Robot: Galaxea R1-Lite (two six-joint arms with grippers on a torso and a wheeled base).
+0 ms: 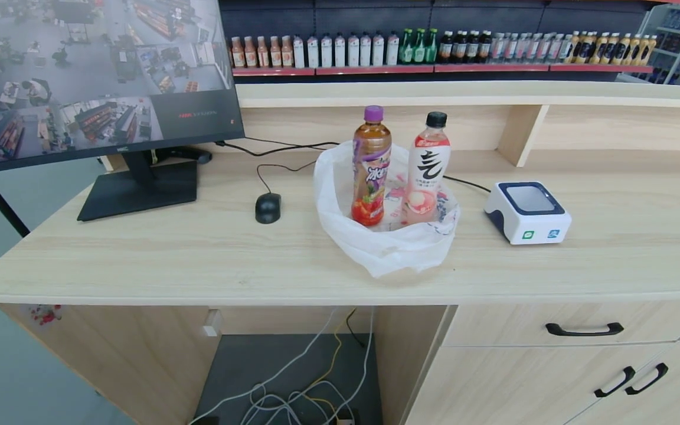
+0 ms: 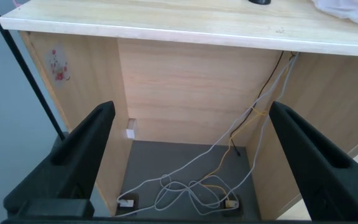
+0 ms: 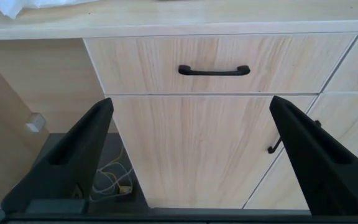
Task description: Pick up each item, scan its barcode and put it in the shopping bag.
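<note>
my left gripper (image 2: 191,107) hangs low in front of the open bay under the counter (image 1: 198,260), its two black fingers spread wide apart. behind it, loose cables (image 2: 185,186) coil on the dark floor of the bay. my right gripper (image 3: 191,101) sits just as low, facing the drawer fronts, claw parted too, with the black drawer handle (image 3: 214,70) beyond it.

up on the countertop, at the centre of the head frame, the white plastic shopping bag (image 1: 384,248) slumps open. two drinks stand upright inside it, side by side: a purple-capped bottle (image 1: 371,171) of brown liquid on the left and a black-capped bottle (image 1: 428,171) with a white label on the right. just right of the bag sits the white barcode scanner (image 1: 528,212), window up. left of the bag lies a black mouse (image 1: 268,208), and farther into the upper left stands a monitor (image 1: 98,77) showing camera feeds. along the top of the frame runs a shelf of bottles (image 1: 434,47).
</note>
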